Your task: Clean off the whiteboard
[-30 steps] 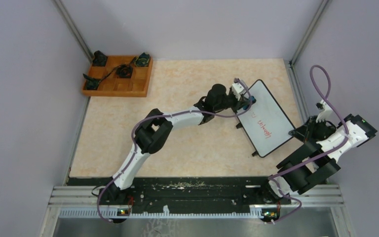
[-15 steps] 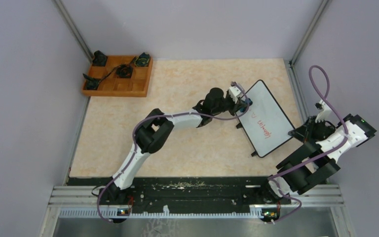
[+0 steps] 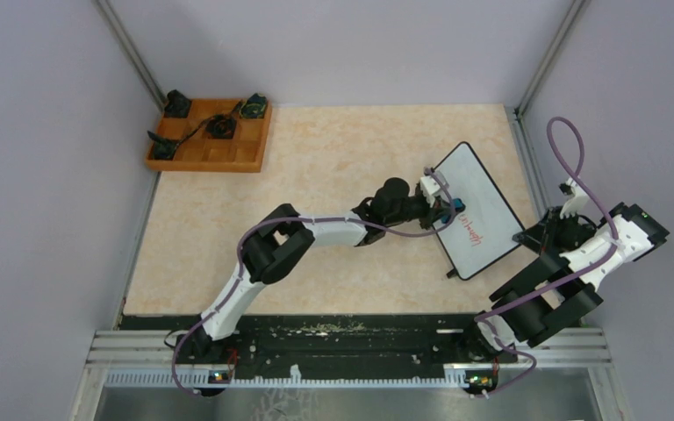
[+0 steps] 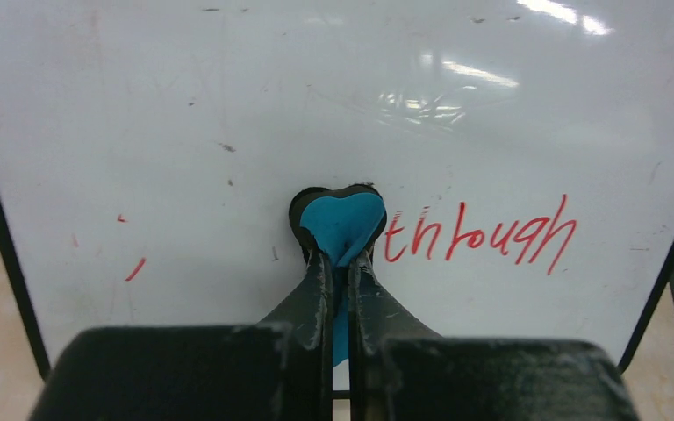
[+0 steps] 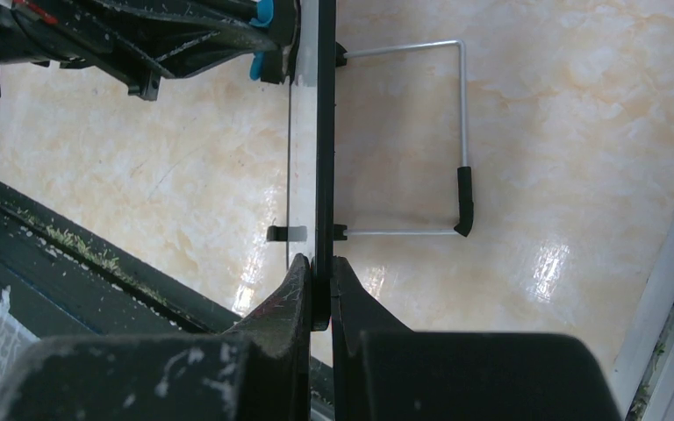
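Note:
The whiteboard (image 3: 483, 210) stands tilted at the right of the table, white with a thin black frame. It fills the left wrist view (image 4: 228, 105), with the red word "through" (image 4: 478, 232) and small red flecks at the left. My left gripper (image 3: 449, 209) is shut on a small blue eraser (image 4: 342, 226) pressed on the board just left of the word. My right gripper (image 3: 531, 235) is shut on the board's edge (image 5: 323, 158), seen edge-on in the right wrist view.
A wooden tray (image 3: 211, 136) with several black parts sits at the far left corner. The board's wire stand (image 5: 461, 140) and black feet rest on the beige tabletop. A metal rail (image 3: 351, 346) runs along the near edge. Purple walls enclose the cell.
My left gripper has moved the eraser down the board toward the near side, up to the red word. The writing near the board's upper part is gone. The right arm has held still.

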Controlling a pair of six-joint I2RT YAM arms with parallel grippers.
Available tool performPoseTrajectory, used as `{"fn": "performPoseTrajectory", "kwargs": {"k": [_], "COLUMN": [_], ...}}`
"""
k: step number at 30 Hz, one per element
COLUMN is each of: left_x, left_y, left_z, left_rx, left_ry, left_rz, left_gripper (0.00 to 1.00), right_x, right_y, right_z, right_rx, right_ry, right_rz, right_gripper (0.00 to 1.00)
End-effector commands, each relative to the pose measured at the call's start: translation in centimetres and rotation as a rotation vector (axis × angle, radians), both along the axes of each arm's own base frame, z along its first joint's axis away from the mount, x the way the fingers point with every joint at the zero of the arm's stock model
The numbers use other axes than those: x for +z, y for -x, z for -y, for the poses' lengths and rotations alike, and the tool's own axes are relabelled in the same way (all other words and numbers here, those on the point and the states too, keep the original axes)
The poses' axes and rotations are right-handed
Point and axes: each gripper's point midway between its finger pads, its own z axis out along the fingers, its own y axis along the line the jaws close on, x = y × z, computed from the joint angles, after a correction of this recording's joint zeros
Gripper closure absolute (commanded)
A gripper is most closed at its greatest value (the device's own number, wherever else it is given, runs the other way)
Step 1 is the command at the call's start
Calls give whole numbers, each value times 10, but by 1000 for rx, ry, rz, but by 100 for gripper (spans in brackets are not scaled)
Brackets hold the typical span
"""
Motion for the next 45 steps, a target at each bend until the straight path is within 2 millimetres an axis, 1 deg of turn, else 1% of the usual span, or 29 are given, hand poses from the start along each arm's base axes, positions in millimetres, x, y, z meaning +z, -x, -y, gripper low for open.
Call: {"fn": "performPoseTrajectory", "kwargs": {"k": [1,4,6,11,14,18,22,25,28,30,34,39,42,43,45], "left_x": [10,6,3,-4,-4,-2,-2,-3,-2,-1,-4,-8,-10,-13,-19], "left_y": [37,27,15,-27,-50,-74,-96,-102,-98,-92,-70,-34,-17,-15,-16], "left_z": [12,6,-2,-29,-39,-46,-48,-45,-40,-37,-25,-12,-11,-13,-18], "left_rx": [-87,-60,-35,49,83,110,126,128,110,95,67,8,-12,-11,9], "left_ry": [32,14,3,-27,-41,-44,-59,-66,-57,-50,-53,-43,-44,-48,-58], "left_rz": [-26,-18,-22,-26,-28,-37,-44,-46,-56,-59,-48,-65,-64,-68,-70], "left_gripper": [100,100,100,100,100,100,100,100,100,100,100,100,100,100,100], "right_x": [-15,-16,-16,-17,-18,-17,-15,-17,-17,-17,-17,-16,-15,-15,-15], "right_y": [13,13,13,13,13,13,13,14,13,13,12,12,12,12,12], "right_z": [-8,-9,-9,-10,-11,-11,-13,-16,-18,-18,-18,-17,-17,-17,-17], "right_rx": [104,105,106,111,115,115,120,130,133,134,134,133,132,132,133], "right_ry": [78,77,78,77,73,74,83,82,74,72,72,76,77,77,80], "right_rz": [-42,-44,-45,-43,-45,-44,-41,-45,-47,-47,-45,-45,-44,-45,-44], "right_gripper": [100,100,100,100,100,100,100,100,100,100,100,100,100,100,100]}}
